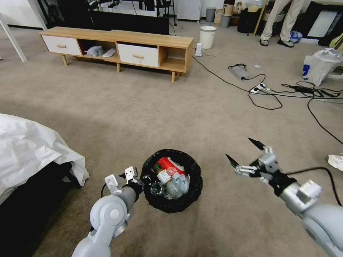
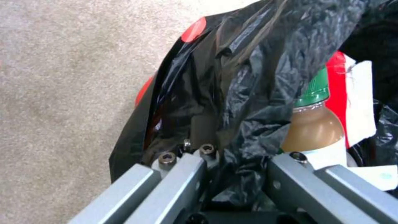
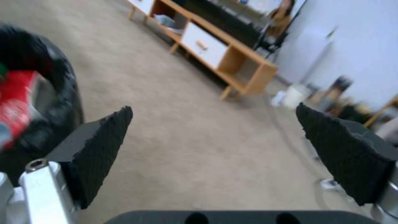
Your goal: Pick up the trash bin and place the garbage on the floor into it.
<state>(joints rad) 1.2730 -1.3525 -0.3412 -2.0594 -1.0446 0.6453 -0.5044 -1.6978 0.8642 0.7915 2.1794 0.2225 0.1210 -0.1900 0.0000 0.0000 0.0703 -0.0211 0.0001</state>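
The left hand (image 1: 143, 180) is clenched on the left rim of the bin (image 1: 193, 171), one finger inside the black bag (image 2: 248, 77) and one outside. The bin stands upright on the floor (image 1: 143, 117), its mouth facing up. Inside, just beyond that hand, lie one green-capped bottle (image 1: 162, 175), its cap pointing away from the robot, one red wrapper (image 1: 169, 165) and crumpled tissues (image 1: 178, 185). The right hand (image 1: 246, 152) hangs released, fingers spread, well apart from the bin on its right.
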